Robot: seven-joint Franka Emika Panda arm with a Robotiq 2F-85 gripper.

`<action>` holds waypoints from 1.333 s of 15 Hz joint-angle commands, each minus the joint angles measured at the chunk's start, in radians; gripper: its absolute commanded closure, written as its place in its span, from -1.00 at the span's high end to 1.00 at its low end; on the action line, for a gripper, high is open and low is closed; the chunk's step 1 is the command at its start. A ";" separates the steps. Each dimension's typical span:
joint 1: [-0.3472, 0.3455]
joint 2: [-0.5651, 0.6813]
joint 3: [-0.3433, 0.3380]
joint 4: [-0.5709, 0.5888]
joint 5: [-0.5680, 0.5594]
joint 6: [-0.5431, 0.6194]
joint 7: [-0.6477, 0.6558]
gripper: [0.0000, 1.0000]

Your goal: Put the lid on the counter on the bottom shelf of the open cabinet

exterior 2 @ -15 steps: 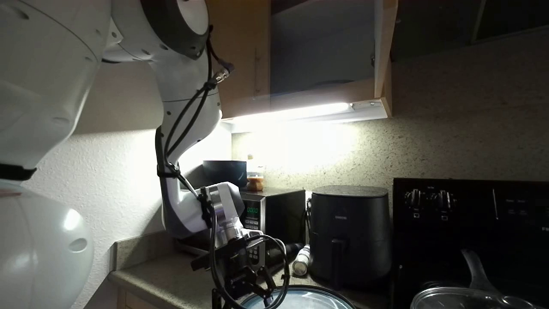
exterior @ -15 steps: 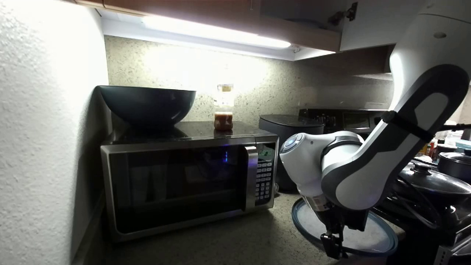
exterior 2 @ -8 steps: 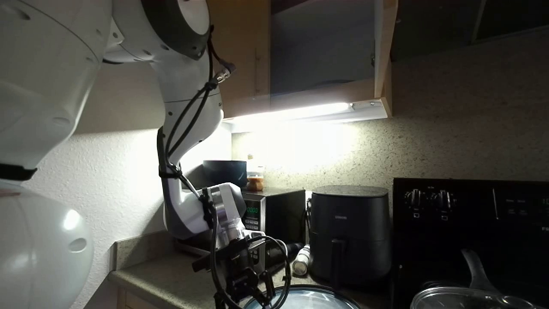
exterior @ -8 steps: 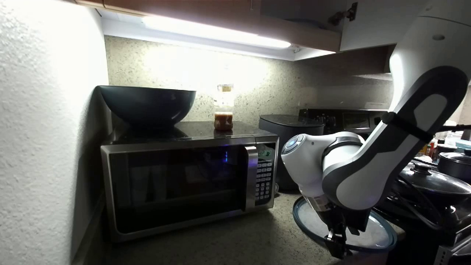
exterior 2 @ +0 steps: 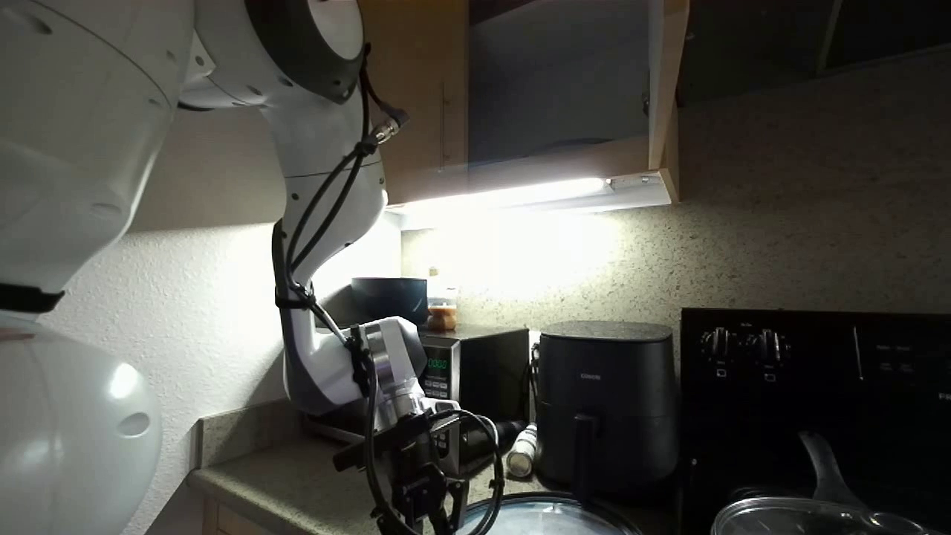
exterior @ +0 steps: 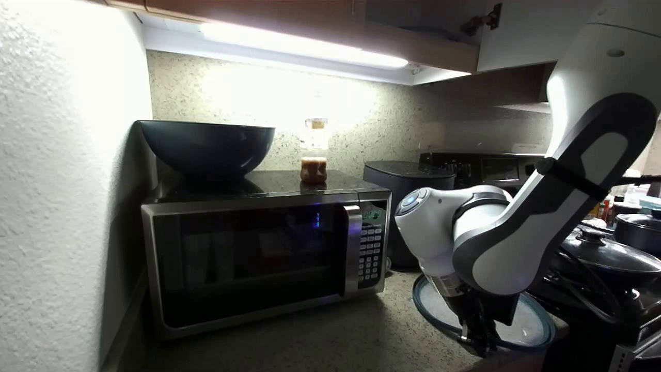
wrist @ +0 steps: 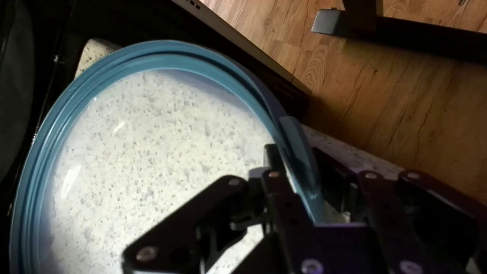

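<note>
Blue-rimmed lid, wrist view: jaws appear clamped on its edge; its centre bears nine o'clock from them, so any lift probably starts lopsided. In an exterior view it rests on the counter. In an exterior view the open cabinet stands at half past twelve from the jaws.

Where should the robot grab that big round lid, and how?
Probably at the little tab on its blue rim, near the edge of the counter. Come down from above with the fingers on either side of the rim: the lid lies about flat, so the narrow rim seems easier to pinch than the wide middle.
</note>
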 commanded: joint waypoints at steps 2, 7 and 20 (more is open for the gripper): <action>-0.009 -0.104 0.013 -0.068 -0.013 0.044 -0.002 -0.84; -0.019 -0.354 0.040 -0.212 0.023 0.103 0.005 -0.83; -0.050 -0.460 0.116 -0.231 0.019 0.073 0.004 -0.85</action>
